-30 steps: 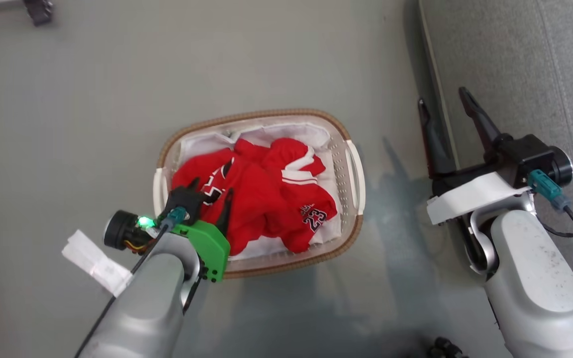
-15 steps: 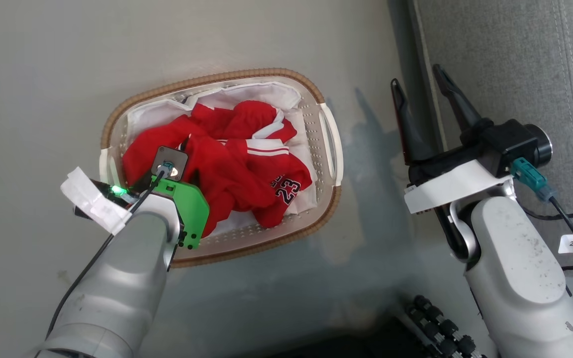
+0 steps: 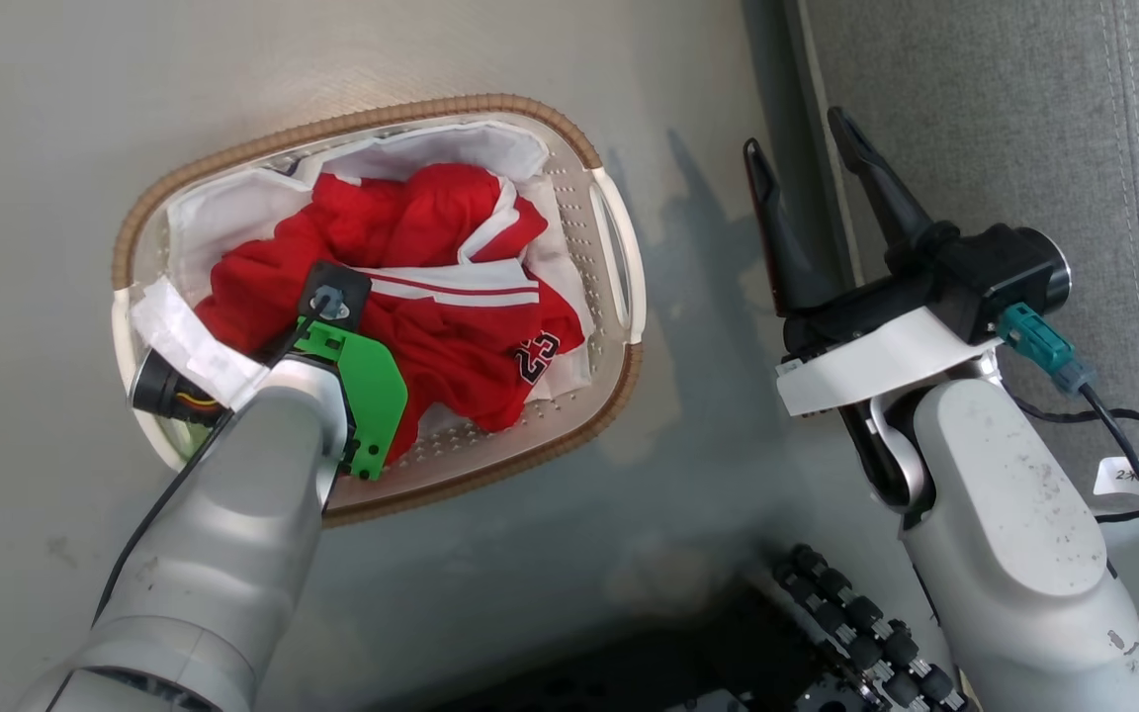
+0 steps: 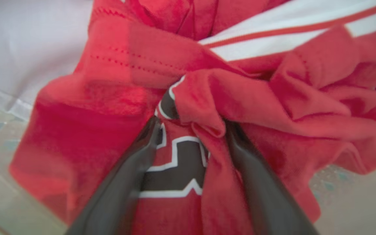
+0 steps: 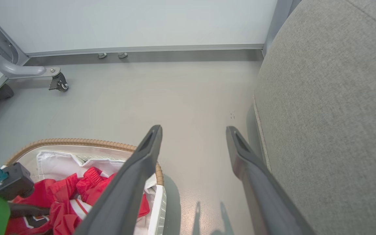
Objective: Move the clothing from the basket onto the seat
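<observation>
The clothing [image 3: 431,222], red jerseys with white trim and a "23", lies bunched in the basket [image 3: 352,117] on the floor. My left arm's wrist [image 3: 332,302] points down into the pile and covers its fingers in the head view. In the left wrist view my left gripper [image 4: 191,127] is open, its fingers [image 4: 142,156] pushed into the clothing [image 4: 256,98] with a red fold and black lettering between them. My right gripper [image 3: 795,132] hangs open and empty between the basket and the grey seat [image 3: 1005,119]. The right wrist view shows this gripper [image 5: 194,130] above bare floor beside the seat [image 5: 331,98].
A white liner [image 3: 223,213] lines the basket. A metal frame leg with a caster [image 5: 59,81] stands by the far wall. A black ribbed part of my base [image 3: 856,633] sits at the bottom edge. A tagged cable [image 3: 1123,475] hangs off my right arm.
The head camera has shifted, so the basket sits further left and higher. My left gripper has tipped down from the basket's near-left side and sunk into the clothing. The right gripper stays open.
</observation>
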Robot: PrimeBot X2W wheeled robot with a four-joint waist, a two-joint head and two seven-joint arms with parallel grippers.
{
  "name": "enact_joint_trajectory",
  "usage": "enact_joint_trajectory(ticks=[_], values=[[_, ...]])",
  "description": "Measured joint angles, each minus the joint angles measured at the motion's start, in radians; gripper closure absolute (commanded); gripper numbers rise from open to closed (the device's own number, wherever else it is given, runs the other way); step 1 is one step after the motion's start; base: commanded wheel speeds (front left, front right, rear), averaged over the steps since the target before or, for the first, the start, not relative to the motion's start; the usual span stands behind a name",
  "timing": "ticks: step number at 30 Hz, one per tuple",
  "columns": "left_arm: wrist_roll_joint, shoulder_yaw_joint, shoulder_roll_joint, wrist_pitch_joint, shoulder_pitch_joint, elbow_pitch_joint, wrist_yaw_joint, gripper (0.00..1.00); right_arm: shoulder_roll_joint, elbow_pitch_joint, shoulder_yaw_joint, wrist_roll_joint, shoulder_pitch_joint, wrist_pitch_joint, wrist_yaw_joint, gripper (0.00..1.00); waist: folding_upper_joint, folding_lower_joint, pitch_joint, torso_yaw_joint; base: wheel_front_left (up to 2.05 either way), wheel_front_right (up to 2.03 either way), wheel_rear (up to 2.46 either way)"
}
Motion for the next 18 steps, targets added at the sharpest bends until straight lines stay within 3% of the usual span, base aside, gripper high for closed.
enact_joint_trajectory(ticks=[9,10,11,18], values=[[-0.001,-0.015,0.013,0.027,-0.012,0.002,0.012,0.0,0.002,-0.013,0.004,0.014,-0.005,0.0,0.0,0.0,0.0,0.0,0.03,-0.015,0.0,0.0,0.0],[-0.002,-0.016,0.013,0.027,-0.013,0.003,0.012,0.42,0.002,-0.014,0.003,0.019,-0.006,0.0,0.0,0.0,0.0,0.0,0.031,-0.015,0.0,0.0,0.0],[-0.002,-0.018,0.013,0.026,-0.013,0.002,0.012,1.0,0.003,-0.015,0.002,0.019,-0.008,0.0,0.0,0.0,0.0,0.0,0.032,-0.014,0.0,0.0,0.0],[-0.021,-0.021,0.008,-0.012,-0.002,0.004,-0.007,1.0,0.003,-0.008,-0.004,0.02,-0.012,0.0,0.0,0.0,0.0,0.0,0.009,-0.005,0.0,0.0,0.0]])
